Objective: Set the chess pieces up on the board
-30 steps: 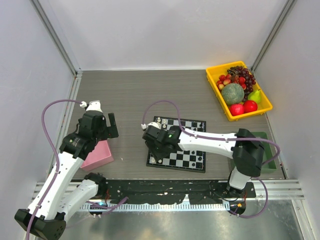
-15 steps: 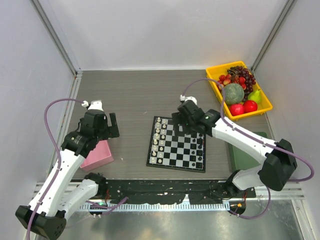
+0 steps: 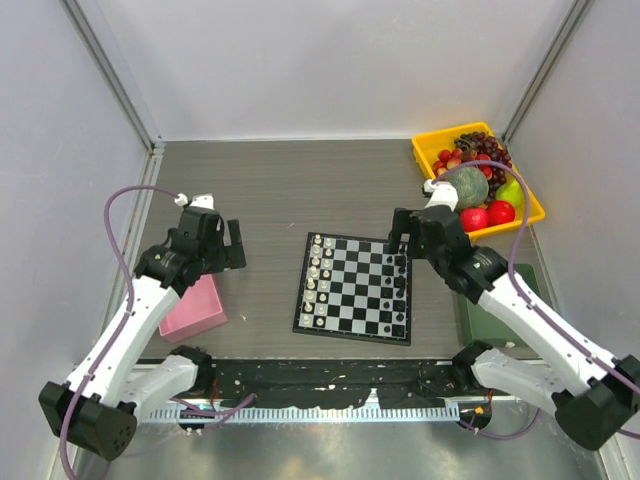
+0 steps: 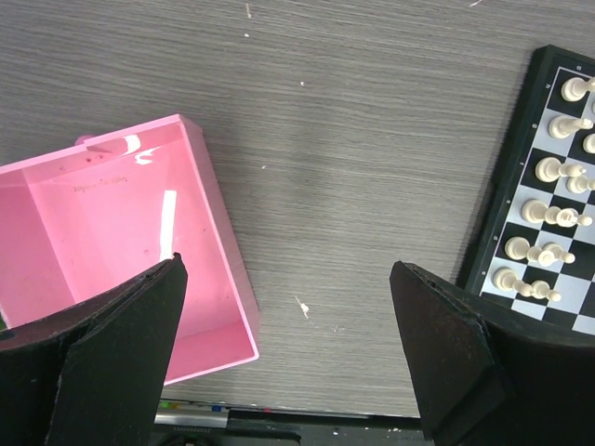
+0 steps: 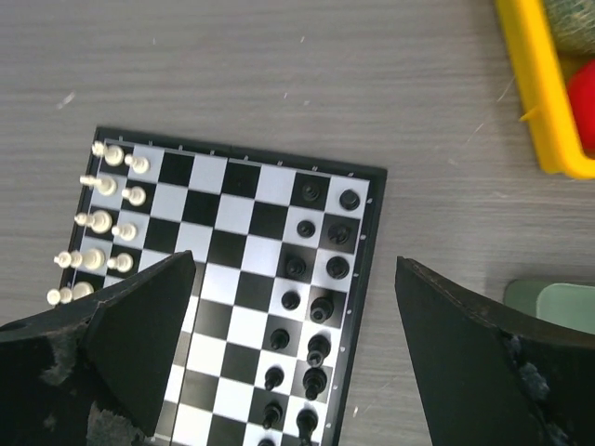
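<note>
Left tool (image 4: 288, 279) and right tool (image 5: 296, 265) both gape wide, holding nothing, the right hovering above the board (image 5: 246, 218).

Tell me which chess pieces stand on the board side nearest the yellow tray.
The tiny black chess pieces, lined along the checkered board's edge facing the yellow plastic tray; the white pieces stand along the opposite edge, toward the pink square box.

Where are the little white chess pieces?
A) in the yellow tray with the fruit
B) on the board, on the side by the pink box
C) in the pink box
B: the white chess pieces stand on the board along its edge facing the pink box, with the black chess pieces along the opposite edge.
</note>
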You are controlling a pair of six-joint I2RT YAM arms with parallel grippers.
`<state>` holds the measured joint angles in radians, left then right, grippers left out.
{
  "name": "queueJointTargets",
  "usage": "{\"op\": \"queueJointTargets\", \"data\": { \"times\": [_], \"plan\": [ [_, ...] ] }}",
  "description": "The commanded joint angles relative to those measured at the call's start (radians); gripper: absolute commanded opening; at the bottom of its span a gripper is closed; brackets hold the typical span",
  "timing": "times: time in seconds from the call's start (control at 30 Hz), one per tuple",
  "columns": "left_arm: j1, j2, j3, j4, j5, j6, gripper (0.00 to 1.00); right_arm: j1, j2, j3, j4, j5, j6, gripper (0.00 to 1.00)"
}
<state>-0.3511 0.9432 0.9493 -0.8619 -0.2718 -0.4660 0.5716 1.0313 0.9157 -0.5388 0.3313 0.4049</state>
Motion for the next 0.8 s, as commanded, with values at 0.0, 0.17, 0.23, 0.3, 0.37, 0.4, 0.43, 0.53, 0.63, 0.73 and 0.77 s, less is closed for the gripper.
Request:
{"op": "queueJointTargets", "data": {
  "times": [0.0,0.17,0.23,0.3,0.37,0.4,0.43,0.53,0.63,0.73,0.77],
  "plan": [
    [0.003,0.081,0.094,0.017,0.049,0.003,1.0,-0.009,-0.118,-0.087,0.171,0.15,-0.02,0.95],
    [-0.049,0.181,0.176,-0.019,0.011,0.003,1.0,-0.01,-0.136,-0.124,0.235,0.158,-0.034,0.95],
    [-0.078,0.206,0.212,-0.028,-0.007,0.003,1.0,-0.009,-0.114,-0.117,0.24,0.15,-0.041,0.95],
    [-0.104,0.226,0.235,-0.028,-0.023,0.001,0.99,-0.012,-0.08,-0.106,0.24,0.131,-0.058,0.95],
    [-0.129,0.242,0.259,-0.032,-0.044,0.001,1.0,-0.01,-0.053,-0.091,0.243,0.097,-0.08,0.96],
    [-0.14,0.249,0.272,-0.035,-0.056,0.003,1.0,-0.01,-0.039,-0.089,0.249,0.085,-0.087,0.96],
    [-0.15,0.25,0.278,-0.037,-0.072,0.001,0.99,-0.01,-0.033,-0.083,0.252,0.06,-0.098,0.95],
    [-0.167,0.238,0.278,-0.025,-0.099,0.001,1.0,-0.01,-0.022,-0.08,0.273,0.038,-0.094,0.96],
    [-0.167,0.197,0.249,0.004,-0.115,0.0,1.0,-0.012,-0.037,-0.092,0.301,0.032,-0.078,0.96],
    [-0.167,0.149,0.207,0.047,-0.122,-0.005,1.0,-0.012,-0.06,-0.121,0.341,0.047,-0.058,0.95],
    [-0.167,0.137,0.195,0.058,-0.121,-0.005,1.0,-0.012,-0.066,-0.127,0.35,0.054,-0.054,0.95]
  ]
}}
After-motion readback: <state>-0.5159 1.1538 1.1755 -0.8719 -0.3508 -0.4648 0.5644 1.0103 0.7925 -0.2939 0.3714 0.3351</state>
